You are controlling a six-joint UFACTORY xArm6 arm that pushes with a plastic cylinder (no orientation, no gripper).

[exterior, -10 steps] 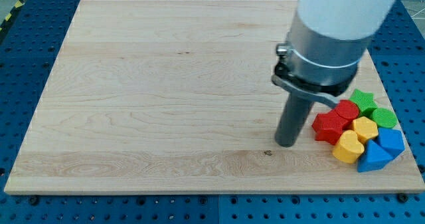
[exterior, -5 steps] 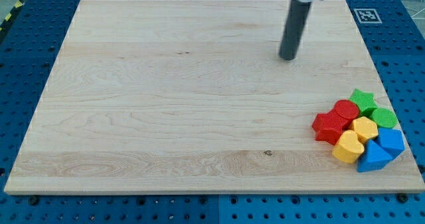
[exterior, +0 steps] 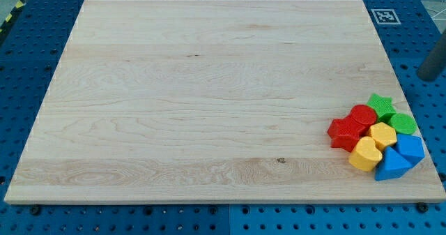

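Note:
My tip [exterior: 426,77] shows at the view's right edge, off the wooden board [exterior: 195,95] and over the blue perforated table. It touches no block. The nearest block is the green star [exterior: 380,104], below and left of it. That star belongs to a tight cluster at the board's bottom right: a red star-like block [exterior: 344,132], a red rounded block [exterior: 363,115], a second green block [exterior: 403,123], a yellow block [exterior: 382,134], a yellow heart [exterior: 364,154], a blue block [exterior: 411,148] and a blue wedge [exterior: 392,166].
A small black-and-white marker [exterior: 385,15] sits at the board's top right corner. The blue perforated table [exterior: 28,88] surrounds the board on all sides.
The rod left the spot just left of the cluster, swept to the board's top, then out past the right edge. The blocks have not moved.

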